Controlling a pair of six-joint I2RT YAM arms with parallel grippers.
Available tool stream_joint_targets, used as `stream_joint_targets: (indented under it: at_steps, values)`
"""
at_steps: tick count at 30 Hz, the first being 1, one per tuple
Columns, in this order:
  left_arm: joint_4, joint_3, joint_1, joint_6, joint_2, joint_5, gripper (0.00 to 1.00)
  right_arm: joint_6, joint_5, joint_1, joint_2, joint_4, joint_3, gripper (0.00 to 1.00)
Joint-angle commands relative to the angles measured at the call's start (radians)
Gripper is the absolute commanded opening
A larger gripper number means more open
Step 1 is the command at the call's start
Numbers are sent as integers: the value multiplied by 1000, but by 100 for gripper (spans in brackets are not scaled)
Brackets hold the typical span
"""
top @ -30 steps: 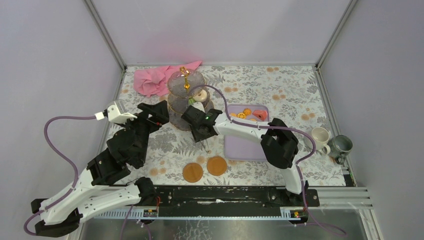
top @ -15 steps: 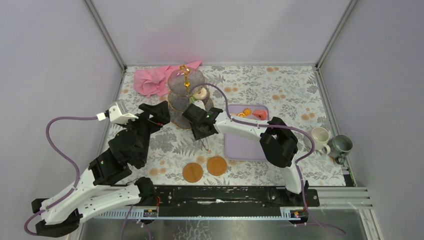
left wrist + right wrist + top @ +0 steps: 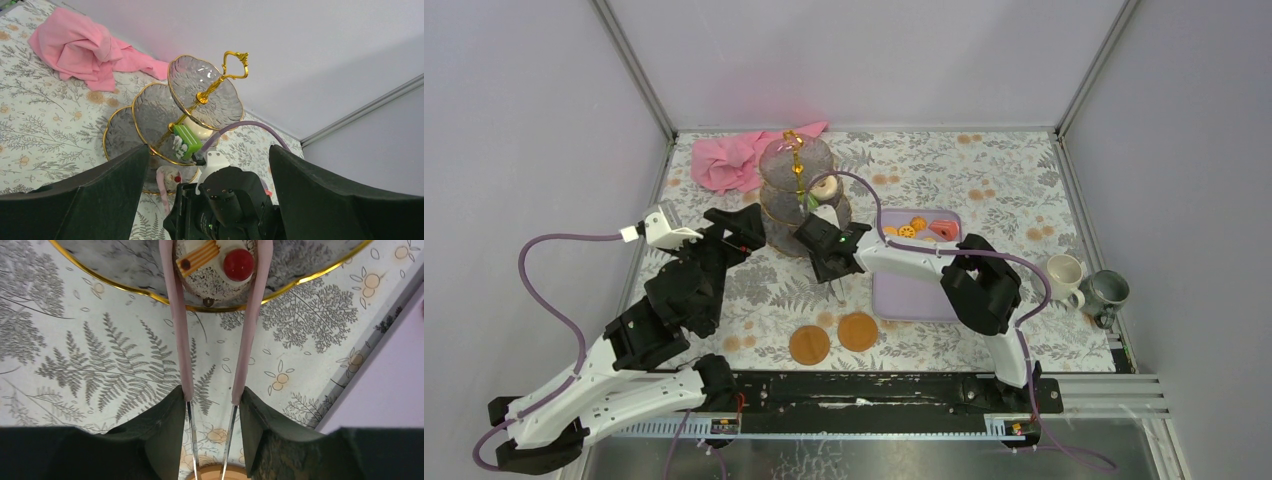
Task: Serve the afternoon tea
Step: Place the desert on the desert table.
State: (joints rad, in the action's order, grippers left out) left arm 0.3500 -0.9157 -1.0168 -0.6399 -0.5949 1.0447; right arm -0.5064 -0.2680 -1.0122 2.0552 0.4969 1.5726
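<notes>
My right fingers (image 3: 160, 440), clenched on the tongs (image 3: 179, 340), have barely shifted this past second. The cupcake (image 3: 220, 265) sits on the stand's (image 3: 205, 75) bottom tier between the tips, so placement looks nearly done; my left fingers (image 3: 100, 195) hang released.

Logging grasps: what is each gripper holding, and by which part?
The right gripper is shut on the pink tongs, pinching both arms where the pink sleeves meet the metal. The left gripper is open, holding nothing.

Ribbed clear glass stand (image 3: 150, 115), glossy gold stem (image 3: 214, 86)
</notes>
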Motion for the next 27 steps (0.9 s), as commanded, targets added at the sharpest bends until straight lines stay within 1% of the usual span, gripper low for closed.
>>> stream_joint_targets:
  at_steps: [1, 9, 19, 27]
  values:
    - [-55, 11, 7, -15, 11, 38, 96, -12, -54, 3, -40, -5, -18, 37]
    - [-41, 11, 6, -31, 16, 34, 95, -19, -97, -13, -61, -46, -50, 37]
    - [-25, 17, 7, -52, 24, 32, 95, -36, -129, -15, -104, -150, -106, 36]
    - [-25, 18, 7, -53, 22, 36, 94, -32, -154, -22, -102, -205, -115, 38]
